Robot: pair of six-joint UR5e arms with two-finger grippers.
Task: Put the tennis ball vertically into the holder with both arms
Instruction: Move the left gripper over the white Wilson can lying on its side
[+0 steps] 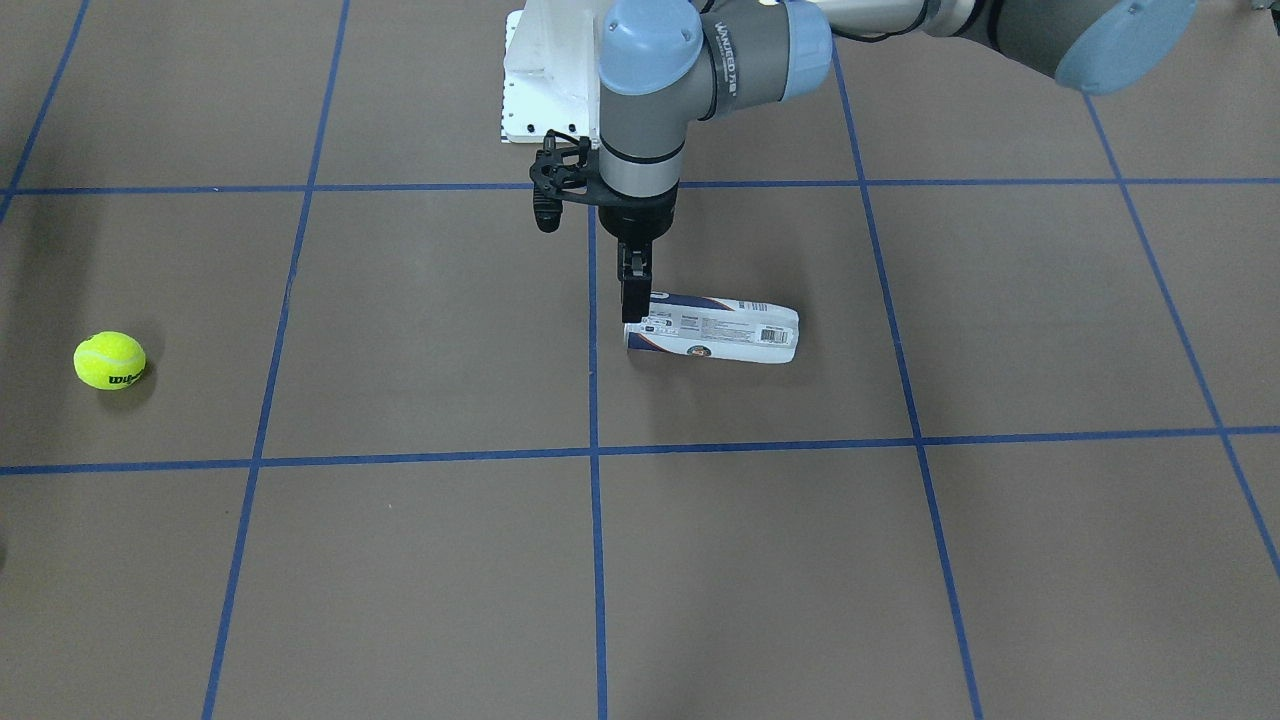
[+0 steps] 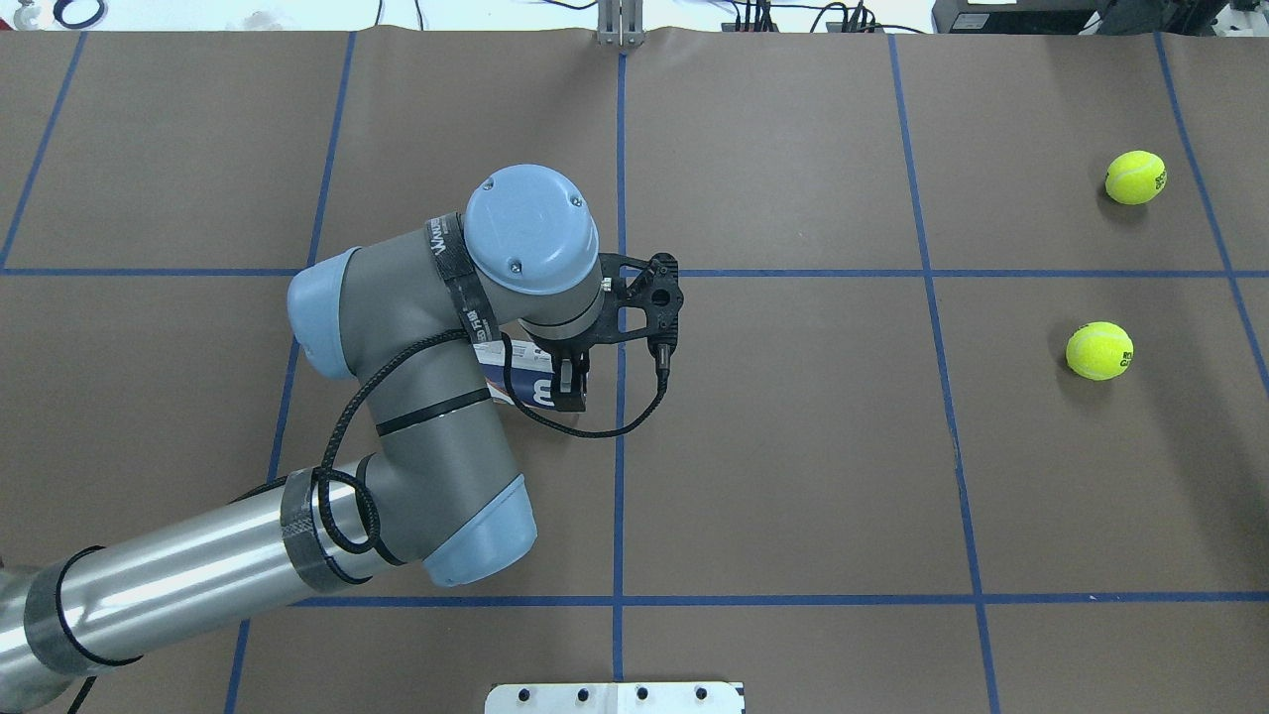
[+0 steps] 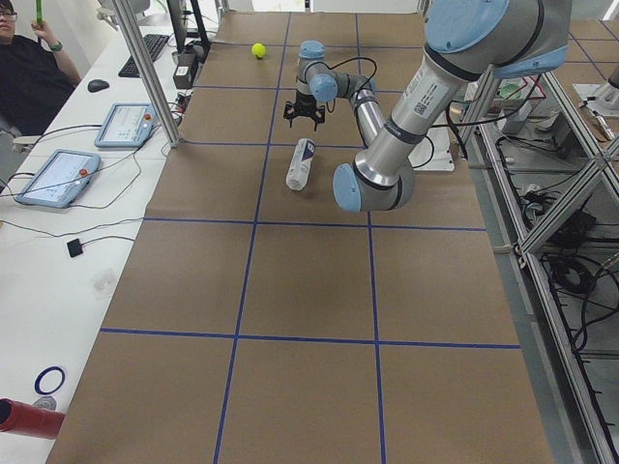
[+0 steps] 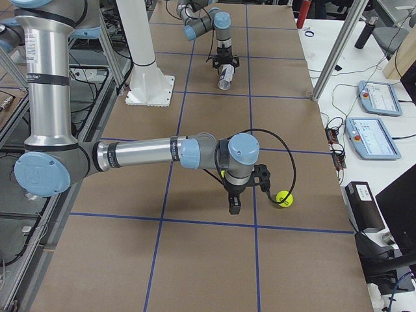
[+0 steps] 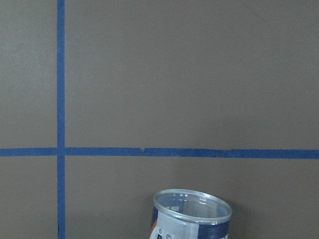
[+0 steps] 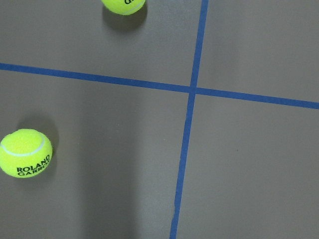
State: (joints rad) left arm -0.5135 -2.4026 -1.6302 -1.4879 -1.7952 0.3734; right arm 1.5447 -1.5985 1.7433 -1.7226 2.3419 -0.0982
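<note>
The holder [image 1: 715,332], a clear can with a white and navy label, lies on its side near the table's middle. Its open rim shows at the bottom of the left wrist view [image 5: 192,209]. My left gripper [image 1: 635,305] points down over the can's open end, jaws apart, also seen from overhead [image 2: 570,389]. The Wilson tennis ball [image 1: 110,360] rests far off on the robot's right side [image 2: 1098,350]. My right gripper [image 4: 234,207] shows only in the exterior right view, hanging near the balls; it is open.
A second yellow ball [image 2: 1135,177], lettered Roland Garros [image 6: 25,153], lies beyond the Wilson ball. The white pedestal base [image 1: 545,75] stands at the robot's side. Blue tape lines grid the brown table. Operator tablets [image 3: 53,174] sit beside the table.
</note>
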